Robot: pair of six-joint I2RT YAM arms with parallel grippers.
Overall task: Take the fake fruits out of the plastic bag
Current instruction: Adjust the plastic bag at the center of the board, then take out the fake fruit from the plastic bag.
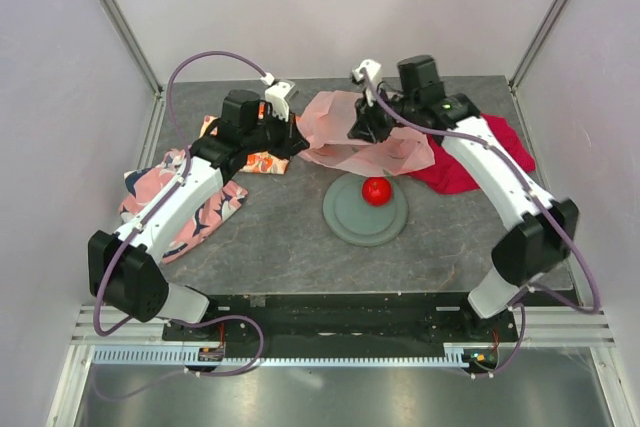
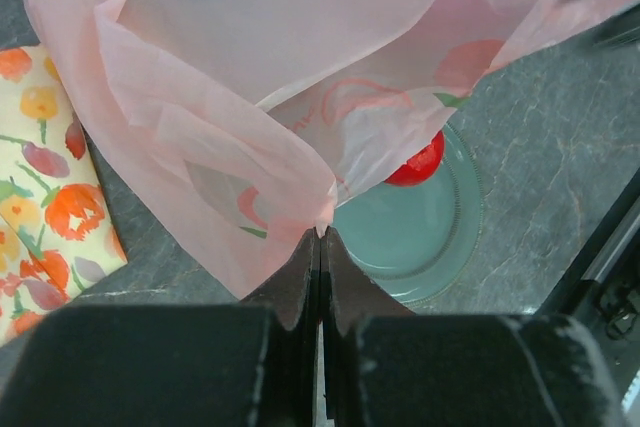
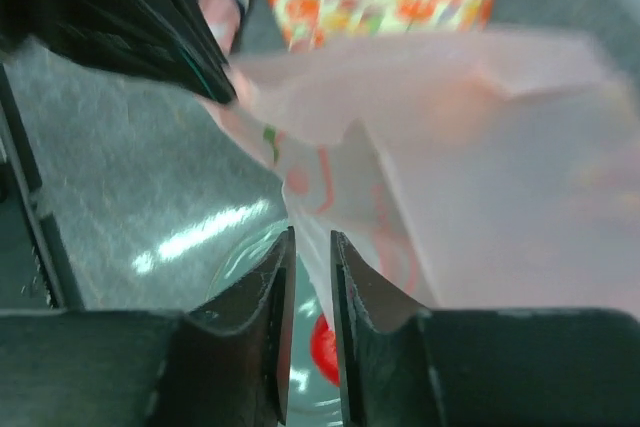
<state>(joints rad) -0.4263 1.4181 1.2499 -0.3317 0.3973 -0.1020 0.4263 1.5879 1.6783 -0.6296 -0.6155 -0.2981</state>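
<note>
Two arms meet at the plastic bag (image 1: 335, 112), which is lifted over the far middle of the table (image 1: 260, 237) in the top view. A red apple (image 1: 376, 190) sits on a grey plate (image 1: 345, 219) just in front of it.

Left wrist view: the left gripper (image 2: 320, 235) is pinched tight on the bag's lower edge, with the apple showing beneath.

Right wrist view: the right gripper (image 3: 310, 247) leaves a narrow slit with bag film across it. Whether it grips cannot be told.
</note>
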